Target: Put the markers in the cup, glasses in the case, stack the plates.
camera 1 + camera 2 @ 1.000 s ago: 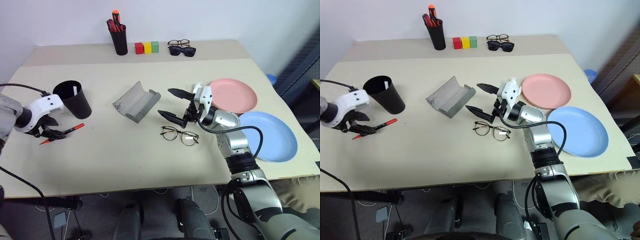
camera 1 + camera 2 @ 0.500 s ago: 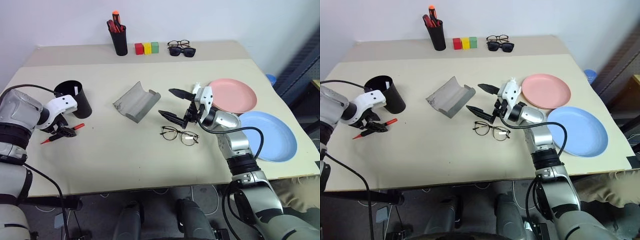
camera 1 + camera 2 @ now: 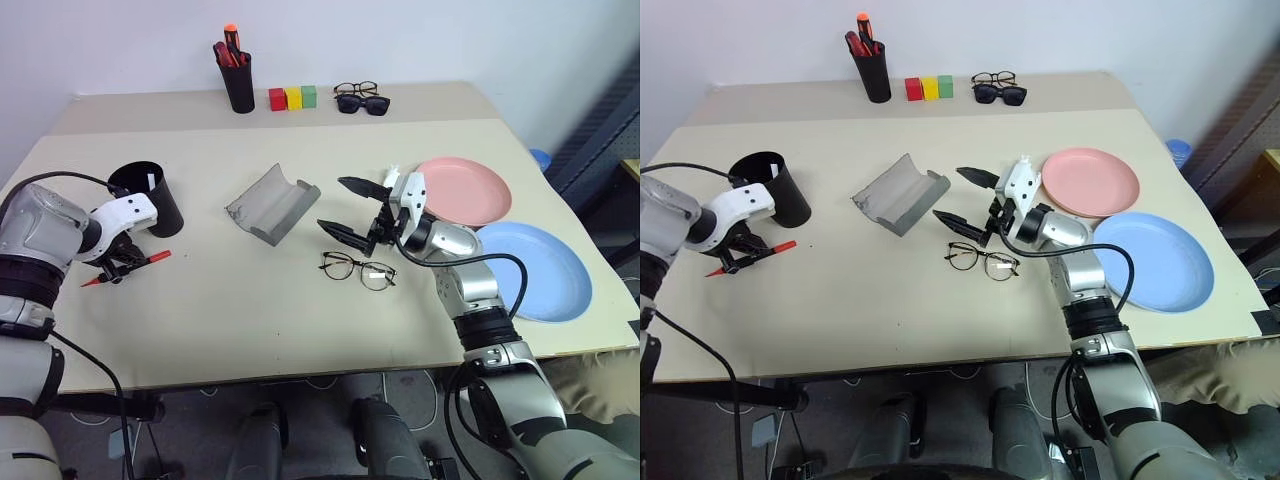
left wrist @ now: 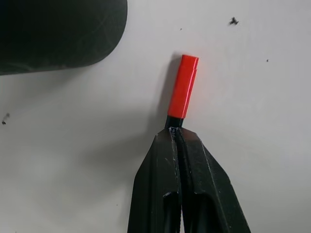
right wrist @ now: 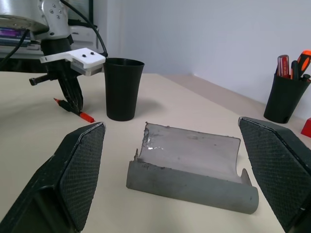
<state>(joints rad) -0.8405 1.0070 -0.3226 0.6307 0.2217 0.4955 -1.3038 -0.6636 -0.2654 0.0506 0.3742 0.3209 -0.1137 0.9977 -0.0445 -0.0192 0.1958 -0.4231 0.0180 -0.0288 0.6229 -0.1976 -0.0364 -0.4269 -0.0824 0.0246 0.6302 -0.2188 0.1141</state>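
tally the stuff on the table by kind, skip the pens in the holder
marker: 1
cup: 1
pen holder: 1
case: 1
glasses: 2 pairs, near, far
sunglasses: 1
plates: 2, pink, blue
blocks: 3, red, yellow, green
total: 12

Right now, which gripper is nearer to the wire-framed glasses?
The right gripper: it hovers open just above the glasses. The left gripper is far across the table, shut over the marker beside the cup.
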